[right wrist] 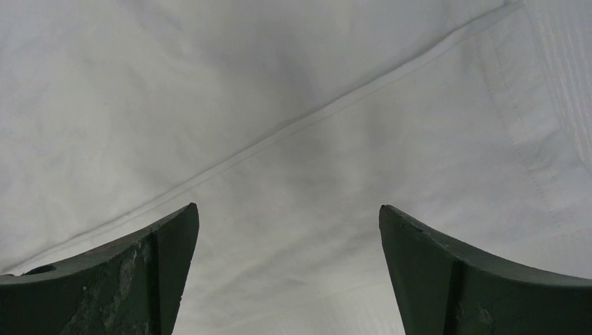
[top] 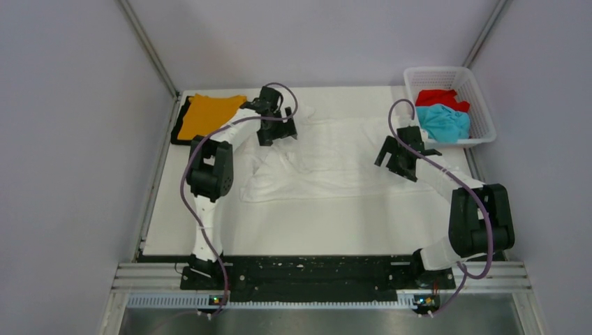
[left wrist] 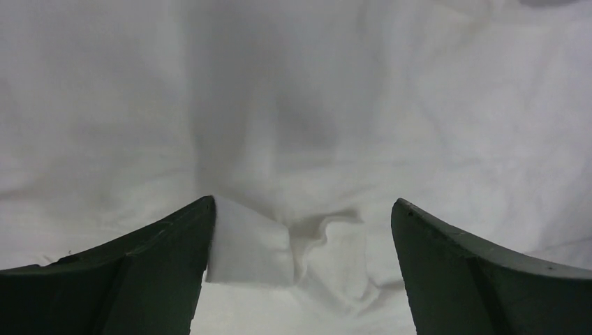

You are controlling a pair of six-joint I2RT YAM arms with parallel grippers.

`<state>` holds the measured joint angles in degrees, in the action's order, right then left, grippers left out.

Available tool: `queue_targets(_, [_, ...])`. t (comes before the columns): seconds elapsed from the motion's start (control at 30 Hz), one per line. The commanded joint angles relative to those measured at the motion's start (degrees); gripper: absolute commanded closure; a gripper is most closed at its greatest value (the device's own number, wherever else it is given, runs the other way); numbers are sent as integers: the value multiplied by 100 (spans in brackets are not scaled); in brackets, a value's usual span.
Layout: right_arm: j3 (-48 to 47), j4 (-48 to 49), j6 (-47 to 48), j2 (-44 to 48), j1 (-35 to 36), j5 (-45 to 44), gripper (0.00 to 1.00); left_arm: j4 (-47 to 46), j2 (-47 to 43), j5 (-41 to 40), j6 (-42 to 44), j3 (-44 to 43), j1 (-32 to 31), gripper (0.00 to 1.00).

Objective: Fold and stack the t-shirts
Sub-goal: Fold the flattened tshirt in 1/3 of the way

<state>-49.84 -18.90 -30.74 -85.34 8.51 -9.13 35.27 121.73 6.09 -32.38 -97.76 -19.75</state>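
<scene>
The white t-shirt [top: 335, 162] lies spread and wrinkled across the middle of the table. My left gripper [top: 276, 134] is open over its back left part. In the left wrist view its jaws [left wrist: 300, 230] stand wide apart, with a raised fold of the white t-shirt [left wrist: 251, 244] against the left finger. My right gripper [top: 399, 158] is open over the shirt's right side. In the right wrist view it [right wrist: 290, 223] hovers above flat white cloth with a hem seam [right wrist: 328, 112]. The folded orange t-shirt [top: 208, 115] lies on the black one [top: 180, 132] at the back left.
The white lattice basket [top: 483, 105] stands at the back right corner and holds the red t-shirt [top: 440, 98] and the teal t-shirt [top: 444, 123]. Grey walls enclose the table on three sides.
</scene>
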Motion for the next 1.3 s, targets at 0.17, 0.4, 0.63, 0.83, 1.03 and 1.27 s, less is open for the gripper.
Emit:
queue_targets(0.17, [29, 80, 172, 242, 31, 60, 1, 552, 273, -204, -35, -1170, 309, 1])
queue_targets(0.4, [338, 655, 430, 280, 35, 663, 1, 227, -1350, -545, -346, 435, 240, 1])
queue_targets(0.63, [355, 1098, 602, -199, 43, 668, 1, -914, -2531, -3, -791, 2582, -158, 1])
queue_targets(0.83, [710, 779, 225, -202, 45, 350, 1, -976, -2195, -170, -1066, 3351, -205, 1])
queue_targets(1.03, [1135, -204, 15, 119, 45, 35, 1, -762, -2363, -495, -1117, 4092, -207, 1])
queue_targets(1.27, [1876, -993, -512, 1398, 46, 329, 1, -543, -3628, -968, -1906, 5645, -578, 1])
